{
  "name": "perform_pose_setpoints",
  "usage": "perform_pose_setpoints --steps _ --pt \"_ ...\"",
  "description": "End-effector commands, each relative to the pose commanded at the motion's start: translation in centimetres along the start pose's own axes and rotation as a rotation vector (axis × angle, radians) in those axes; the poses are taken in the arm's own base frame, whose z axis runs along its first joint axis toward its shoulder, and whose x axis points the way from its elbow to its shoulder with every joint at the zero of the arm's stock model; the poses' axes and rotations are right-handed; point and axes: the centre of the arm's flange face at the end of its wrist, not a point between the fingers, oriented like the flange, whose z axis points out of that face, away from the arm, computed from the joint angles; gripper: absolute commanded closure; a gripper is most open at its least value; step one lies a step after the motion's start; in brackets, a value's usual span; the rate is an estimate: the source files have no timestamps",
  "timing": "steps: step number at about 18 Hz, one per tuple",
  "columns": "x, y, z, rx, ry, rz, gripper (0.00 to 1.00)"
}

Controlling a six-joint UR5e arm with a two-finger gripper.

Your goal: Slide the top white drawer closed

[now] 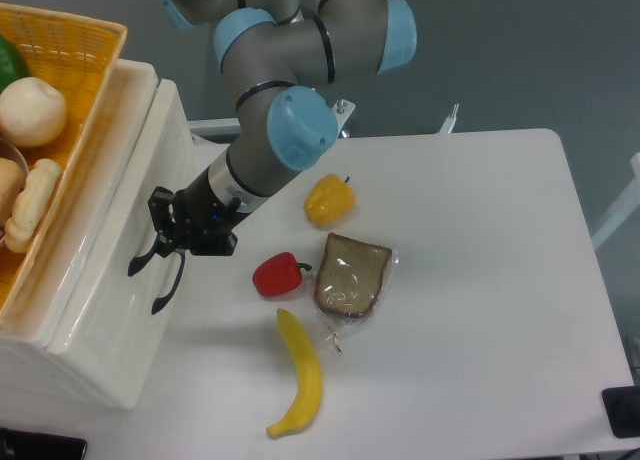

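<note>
The end effector [172, 242], grip unclear, presses the top white drawer [130, 270], nearly flush with the cabinet edge.

So on the white table [480, 280] there's a yellow bell pepper [328, 200], a small red bell pepper [277, 275] and a plastic-wrapped slice of brown bread [351, 274] just beside it, plus a yellow banana [300, 375]. Top left, an orange wicker basket [75, 70] holds pale round food.
</note>
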Motion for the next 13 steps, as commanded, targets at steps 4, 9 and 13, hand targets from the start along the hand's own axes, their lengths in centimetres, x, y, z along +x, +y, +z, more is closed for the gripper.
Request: perform_pose_setpoints --steps 4,9,13 --pt "-1.4 0.0 -1.5 0.024 -0.018 -0.007 0.59" --pt "-4.8 -0.2 -5.3 0.094 -0.073 -0.032 0.29" --pt "-9.3 0.3 -9.4 0.151 -0.168 -0.056 0.0"
